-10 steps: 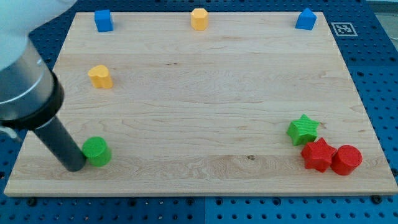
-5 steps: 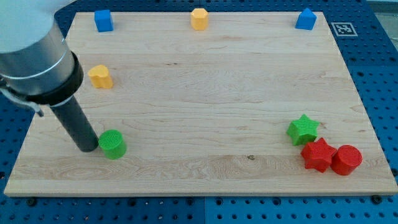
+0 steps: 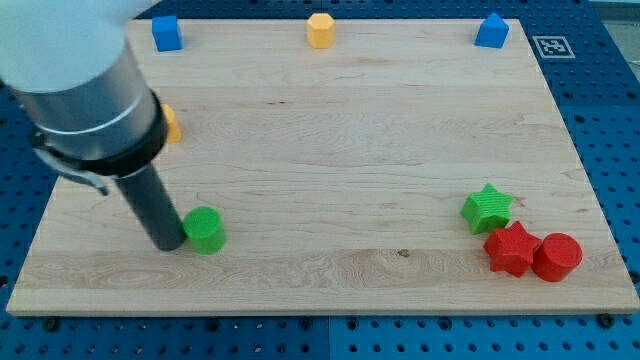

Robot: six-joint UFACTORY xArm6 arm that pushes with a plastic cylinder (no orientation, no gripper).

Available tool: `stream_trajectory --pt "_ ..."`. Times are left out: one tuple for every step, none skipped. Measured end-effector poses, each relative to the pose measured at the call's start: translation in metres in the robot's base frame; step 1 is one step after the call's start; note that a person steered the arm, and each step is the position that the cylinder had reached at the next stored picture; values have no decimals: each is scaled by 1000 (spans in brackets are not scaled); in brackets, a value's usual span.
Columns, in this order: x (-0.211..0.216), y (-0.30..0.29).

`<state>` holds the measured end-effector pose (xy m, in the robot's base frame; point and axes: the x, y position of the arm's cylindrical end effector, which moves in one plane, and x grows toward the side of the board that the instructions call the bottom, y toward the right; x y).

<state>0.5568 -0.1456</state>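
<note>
Tip: my tip (image 3: 170, 243) touches the green cylinder (image 3: 205, 230) from its 9 o'clock side; no claw on this rod.
Behind rod: yellow block (image 3: 172, 124), partly hidden.
Lower right: green star (image 3: 487, 208), red star (image 3: 511, 248), red cylinder (image 3: 557, 256), clustered.

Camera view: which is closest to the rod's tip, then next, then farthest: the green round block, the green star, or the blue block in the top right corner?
Measured from my tip:
1. Green round block, touching it on the view's right.
2. Green star, far toward the view's right.
3. Blue block, at the view's top right corner.
</note>
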Motion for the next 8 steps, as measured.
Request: stream_trajectory --pt "0 36" --pt "-1 60" --pt "-1 87" --pt "-3 105" --pt "-22 105" --pt "-36 111" --pt "-35 119" --pt "-35 133"
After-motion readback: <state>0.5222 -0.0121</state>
